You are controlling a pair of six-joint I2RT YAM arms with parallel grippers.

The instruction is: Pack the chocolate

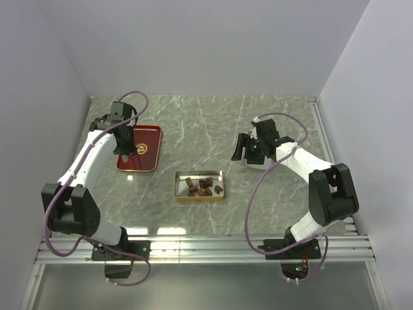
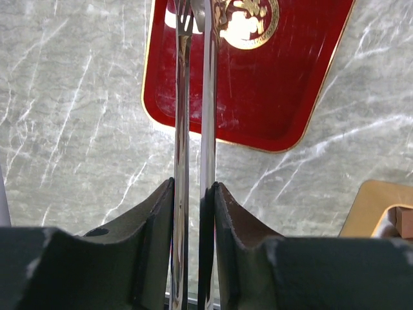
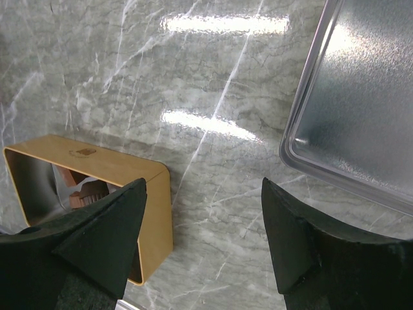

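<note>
Grey-green marble with pale veins covers the table [image 1: 193, 123], which is closed in by plain white walls [image 1: 206, 45]. Near its middle, between the two arms, an open rectangular gold tin [image 1: 200, 199] lies flat, and the chocolate [image 1: 201, 186], several small dark brown lumps, sits inside it, gathered toward the centre and right of the tin. Off to the far left lies a shallow red tray [image 1: 147, 139] with a thin gold rim and a gold emblem [image 2: 248, 19]. The left gripper [image 2: 193, 184] hangs over the near edge of this tray, its fingers pressed against the outer sides of a pair of thin, shiny metal tongs [image 2: 208, 97]. The two blades run side by side with a narrow gap between them, and their tips reach over the red surface just beside the emblem; whether they touch it cannot be told. On the right of the table, the right gripper [image 3: 204, 187] hovers above bare marble with its jaws spread wide and nothing between them. In its wrist view the gold tin shows to one side and a shallow silver tray [image 3: 361, 97] with a rolled rim to the other, both apart from the fingers.
</note>
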